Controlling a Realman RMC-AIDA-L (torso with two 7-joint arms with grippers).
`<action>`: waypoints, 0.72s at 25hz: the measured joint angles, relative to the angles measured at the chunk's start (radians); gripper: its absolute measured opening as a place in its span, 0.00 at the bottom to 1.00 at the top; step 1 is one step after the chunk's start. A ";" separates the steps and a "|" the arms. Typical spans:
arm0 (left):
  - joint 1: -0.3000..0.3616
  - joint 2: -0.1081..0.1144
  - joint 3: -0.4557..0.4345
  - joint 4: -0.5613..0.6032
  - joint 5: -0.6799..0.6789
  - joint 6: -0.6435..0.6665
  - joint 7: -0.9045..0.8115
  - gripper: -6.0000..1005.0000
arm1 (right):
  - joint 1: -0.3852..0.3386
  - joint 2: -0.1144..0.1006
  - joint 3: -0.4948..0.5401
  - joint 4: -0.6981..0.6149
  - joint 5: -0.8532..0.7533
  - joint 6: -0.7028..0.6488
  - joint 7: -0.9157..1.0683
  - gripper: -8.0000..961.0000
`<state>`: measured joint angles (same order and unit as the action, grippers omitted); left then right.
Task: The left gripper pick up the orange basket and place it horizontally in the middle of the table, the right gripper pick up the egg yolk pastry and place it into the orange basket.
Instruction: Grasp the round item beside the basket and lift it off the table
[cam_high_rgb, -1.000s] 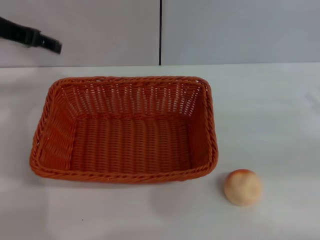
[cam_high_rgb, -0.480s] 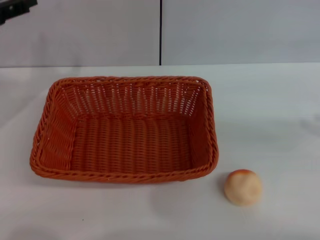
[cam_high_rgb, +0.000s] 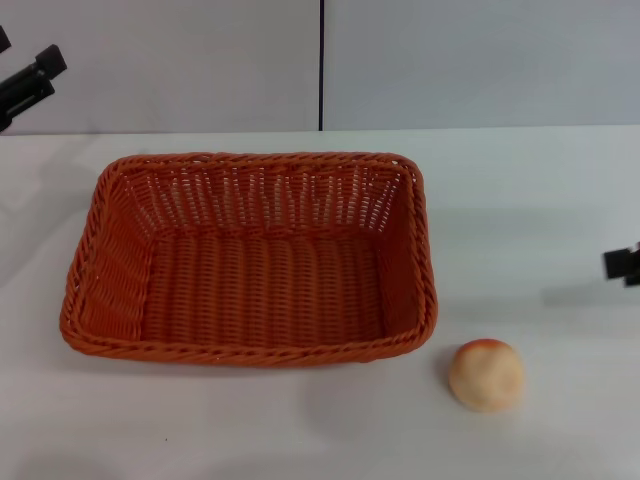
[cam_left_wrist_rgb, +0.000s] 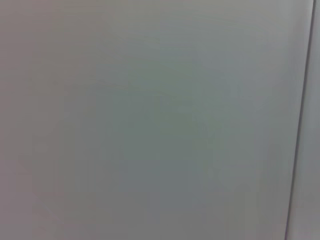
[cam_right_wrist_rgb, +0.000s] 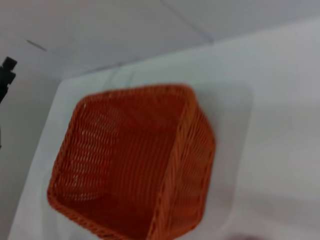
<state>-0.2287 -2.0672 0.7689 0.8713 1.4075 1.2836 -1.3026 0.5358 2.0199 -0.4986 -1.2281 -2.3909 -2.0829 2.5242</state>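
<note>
The orange basket (cam_high_rgb: 250, 255) lies lengthwise on the white table (cam_high_rgb: 540, 190), left of the middle, and it is empty. The egg yolk pastry (cam_high_rgb: 486, 374) rests on the table just off the basket's near right corner, apart from it. My left gripper (cam_high_rgb: 30, 80) hangs in the air at the far left edge, beyond the basket's far left corner and holding nothing. Only the black tip of my right gripper (cam_high_rgb: 624, 264) shows at the right edge, above the table and beyond the pastry. The right wrist view looks down on the basket (cam_right_wrist_rgb: 130, 165).
A grey wall with a dark vertical seam (cam_high_rgb: 321, 65) runs behind the table. The left wrist view shows only that wall (cam_left_wrist_rgb: 150, 120). Bare tabletop lies to the right of the basket and in front of it.
The right gripper's tip has come into view at the right edge. The left gripper has shifted along the upper left, from near the corner to lower at the edge. Basket and pastry have not moved.
</note>
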 joint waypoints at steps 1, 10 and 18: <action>0.000 0.000 0.000 0.000 0.000 0.000 0.000 0.81 | 0.003 0.005 -0.014 0.005 0.000 0.006 0.023 0.60; 0.005 0.004 0.001 -0.044 -0.033 0.021 0.058 0.81 | 0.019 0.035 -0.129 0.197 -0.001 0.114 0.089 0.60; 0.003 0.003 0.004 -0.048 -0.035 0.020 0.095 0.81 | 0.018 0.026 -0.185 0.391 -0.002 0.245 0.051 0.60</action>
<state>-0.2255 -2.0646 0.7730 0.8237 1.3728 1.3035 -1.2072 0.5543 2.0458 -0.6838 -0.8372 -2.3933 -1.8381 2.5748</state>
